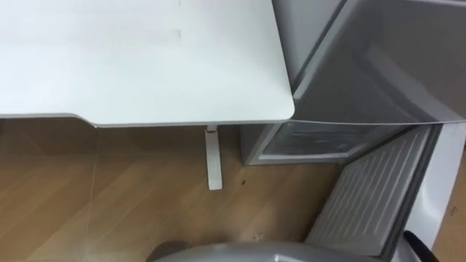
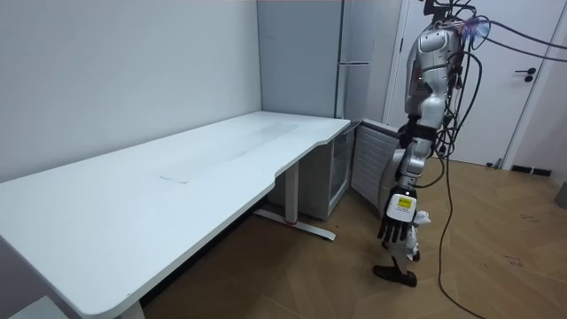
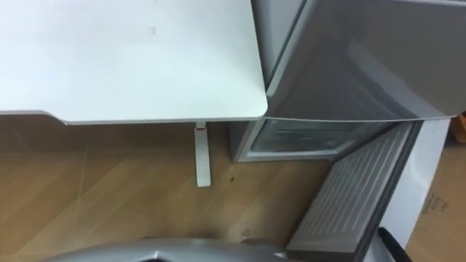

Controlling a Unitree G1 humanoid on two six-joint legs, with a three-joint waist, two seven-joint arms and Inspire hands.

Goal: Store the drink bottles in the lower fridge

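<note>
Standing by the open lower fridge [image 1: 309, 140], 2 o'clock off surface [image 1: 145, 58] corner. Left robot hand [image 2: 398, 223] hangs at side, fingers relaxed, holding nothing. Location of drinks: cannot tell. Door [image 1: 368, 193] open; loading prob. pending.

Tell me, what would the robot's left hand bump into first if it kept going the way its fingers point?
Probably the robot's own black foot. The left hand hangs open at the robot's side, fingers pointing down, and the foot shows beneath them, as far as the room view tells.
</note>
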